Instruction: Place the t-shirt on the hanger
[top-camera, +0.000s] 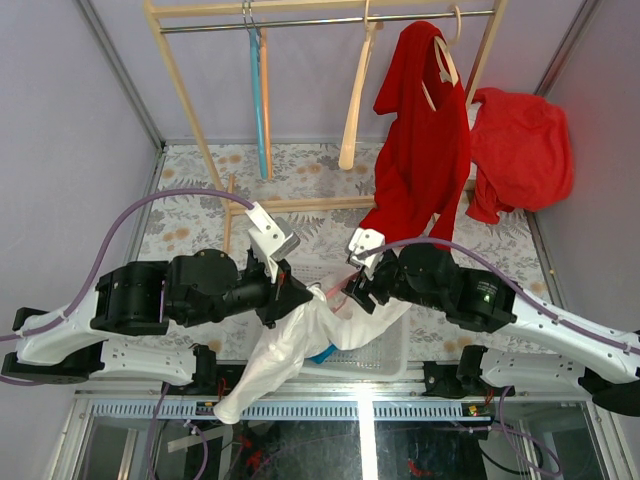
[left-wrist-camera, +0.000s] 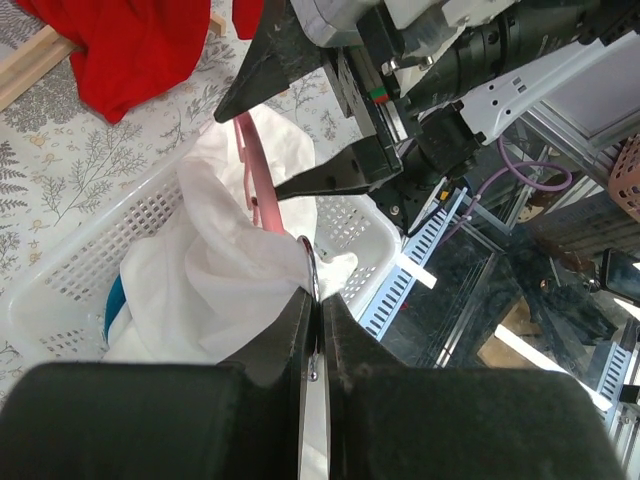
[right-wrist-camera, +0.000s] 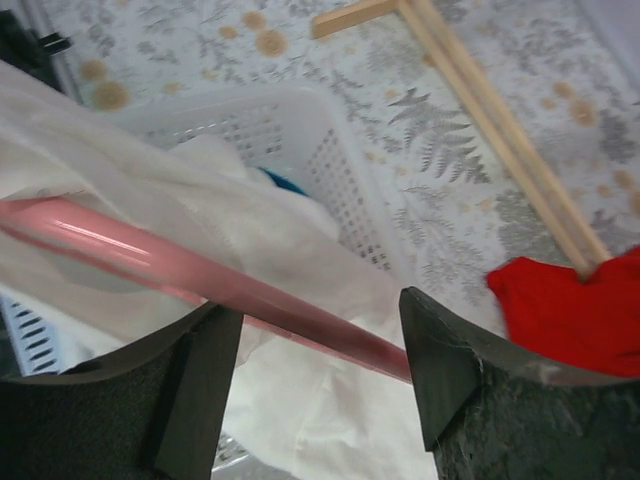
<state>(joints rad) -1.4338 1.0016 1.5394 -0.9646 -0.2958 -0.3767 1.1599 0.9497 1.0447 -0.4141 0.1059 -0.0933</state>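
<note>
Left gripper (left-wrist-camera: 312, 300) is pinching the hanger (right-wrist-camera: 150, 262). Right gripper (right-wrist-camera: 320, 345) is gaping wide around it. T-shirt (top-camera: 285, 350) is spilling over the basket's (right-wrist-camera: 345, 190) near edge.

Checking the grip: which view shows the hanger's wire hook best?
Left wrist: the wire hook enters the shut left gripper. Right wrist shows only the hanger's pink arm; in top external the hook cannot be made out.

We see a table (top-camera: 190, 210) covered in fern-print cloth. A white basket (top-camera: 388, 347) sits at six o'clock. A wooden rack (top-camera: 300, 205) stands at twelve.
</note>
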